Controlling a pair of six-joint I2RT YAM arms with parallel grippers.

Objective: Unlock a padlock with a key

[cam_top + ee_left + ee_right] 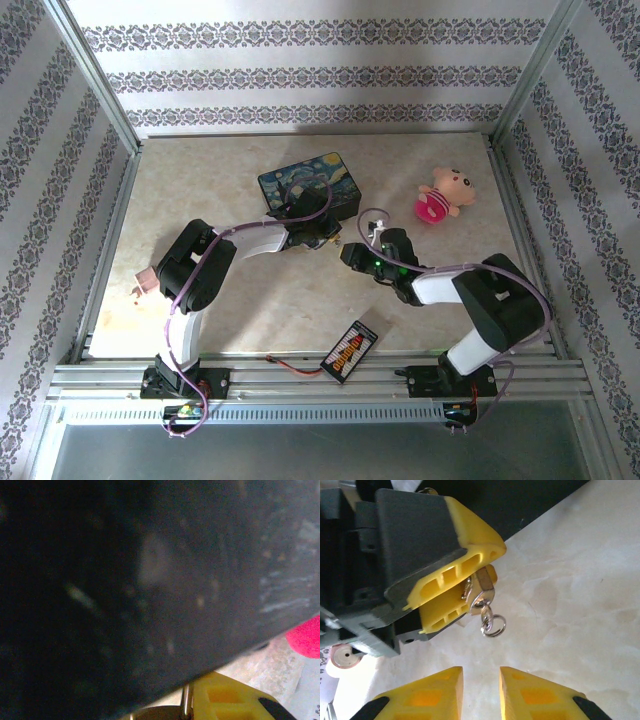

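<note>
My left gripper (318,240) is shut on the small brass padlock (484,582), pinched between its yellow fingers (450,575). The grey key's head (482,600) sticks out of the padlock's lower end, with a small split ring (494,625) dangling from it. My right gripper (481,690) stands open just short of the ring, touching nothing. In the top view the right gripper (353,256) faces the left one at mid-table. The left wrist view catches the silver shackle (186,700) beside one yellow finger (225,700).
The dark blue Starry Night box (310,185) lies right behind the left gripper and looms dark in the left wrist view. A pink plush toy (440,197) sits at the back right. A black strip with coloured marks (350,350) lies near the front edge. A small pink object (140,283) rests at the left.
</note>
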